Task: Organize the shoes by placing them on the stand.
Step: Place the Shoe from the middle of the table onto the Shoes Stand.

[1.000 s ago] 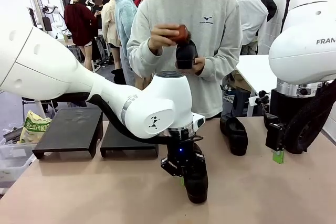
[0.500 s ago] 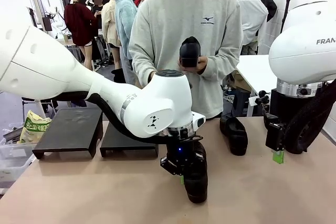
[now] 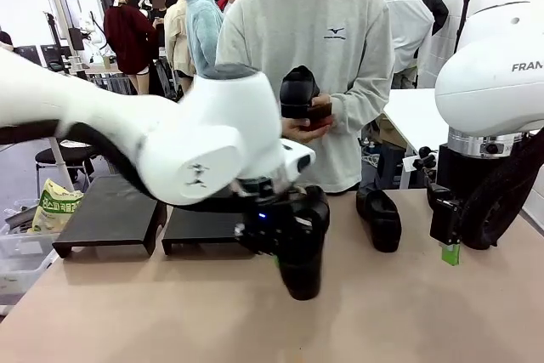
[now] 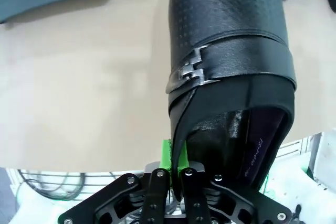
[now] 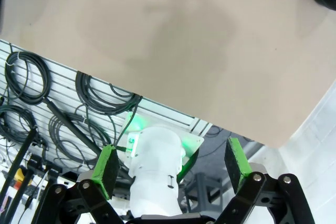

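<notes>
While a person in a grey sweatshirt (image 3: pixel 297 31) stands at the far side of the beige table (image 3: pixel 127 320), the left gripper (image 3: pixel 280 254) is clamped on a black perforated-leather shoe (image 3: pixel 302 274) with a strap and a small metal buckle across its top. In the left wrist view, the gripper (image 4: pixel 176 162) has its green pads (image 4: pixel 167 153) pinched together on the thin edge of the shoe's (image 4: pixel 231 51) opening, at the heel end. The shoe is held roughly level from that grip over the table (image 4: pixel 79 77), its toe pointing to the far side.

A low matte-black flat-topped stand (image 3: pixel 110 206) sits on the left part of the table as two bench-like units side by side. The held shoe is just in front of the right unit (image 3: pixel 200 227) and a little to its right.

A second black shoe (image 3: pixel 380 220) lies on the table, between the held shoe and the right gripper (image 3: pixel 449 252), well apart from the stand. The right gripper hangs low by the table's right edge; in its wrist view its green pads (image 5: pixel 107 169) stand wide apart, fully open.

The person's hand (image 3: pixel 310 121) holds a third black shoe (image 3: pixel 297 91) at chest height.
</notes>
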You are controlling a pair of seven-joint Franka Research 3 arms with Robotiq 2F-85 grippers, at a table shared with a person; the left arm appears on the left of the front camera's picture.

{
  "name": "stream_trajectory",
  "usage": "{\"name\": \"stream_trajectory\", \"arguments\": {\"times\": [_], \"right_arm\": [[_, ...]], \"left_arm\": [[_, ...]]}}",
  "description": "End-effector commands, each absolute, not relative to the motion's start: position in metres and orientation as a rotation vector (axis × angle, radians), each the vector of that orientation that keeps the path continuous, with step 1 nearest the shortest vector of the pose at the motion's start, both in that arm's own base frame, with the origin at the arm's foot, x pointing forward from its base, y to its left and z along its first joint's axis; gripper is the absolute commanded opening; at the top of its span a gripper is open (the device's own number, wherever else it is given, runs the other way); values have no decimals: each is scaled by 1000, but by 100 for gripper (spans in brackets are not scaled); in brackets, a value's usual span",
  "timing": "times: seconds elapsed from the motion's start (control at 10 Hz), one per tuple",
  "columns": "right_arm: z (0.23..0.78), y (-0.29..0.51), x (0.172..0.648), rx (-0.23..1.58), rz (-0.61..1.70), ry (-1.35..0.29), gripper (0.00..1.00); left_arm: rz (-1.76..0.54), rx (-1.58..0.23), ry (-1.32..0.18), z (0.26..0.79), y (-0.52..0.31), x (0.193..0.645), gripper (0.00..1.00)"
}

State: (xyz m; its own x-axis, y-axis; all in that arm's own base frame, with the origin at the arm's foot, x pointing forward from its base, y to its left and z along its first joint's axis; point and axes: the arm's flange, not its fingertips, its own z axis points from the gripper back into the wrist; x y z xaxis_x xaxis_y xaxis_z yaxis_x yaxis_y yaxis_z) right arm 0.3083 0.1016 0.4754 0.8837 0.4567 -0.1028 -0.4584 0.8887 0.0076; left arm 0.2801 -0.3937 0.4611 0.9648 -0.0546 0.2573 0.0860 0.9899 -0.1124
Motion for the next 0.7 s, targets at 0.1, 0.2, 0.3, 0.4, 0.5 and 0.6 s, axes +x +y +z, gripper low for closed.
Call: {"name": "stream_trajectory", "arguments": {"times": [0.1, 0.2, 0.3, 0.4, 0.5, 0.6], "right_arm": [[475, 101, 307, -13, 473, 109, 100], [475, 101, 307, -13, 473, 109, 100], [475, 101, 307, -13, 473, 109, 100], [475, 101, 307, -13, 473, 109, 100], [475, 101, 307, -13, 473, 109, 100], [475, 101, 307, -13, 473, 109, 100]], "left_arm": [[-104, -69, -371, 487, -287, 285, 0], [-125, -62, -399, 493, -267, 290, 0], [-151, 40, -434, 499, -242, 301, 0], [-140, 77, -495, 506, -217, 314, 0], [-135, 102, -530, 510, -196, 323, 0], [-128, 123, -546, 513, -173, 333, 0]]}}
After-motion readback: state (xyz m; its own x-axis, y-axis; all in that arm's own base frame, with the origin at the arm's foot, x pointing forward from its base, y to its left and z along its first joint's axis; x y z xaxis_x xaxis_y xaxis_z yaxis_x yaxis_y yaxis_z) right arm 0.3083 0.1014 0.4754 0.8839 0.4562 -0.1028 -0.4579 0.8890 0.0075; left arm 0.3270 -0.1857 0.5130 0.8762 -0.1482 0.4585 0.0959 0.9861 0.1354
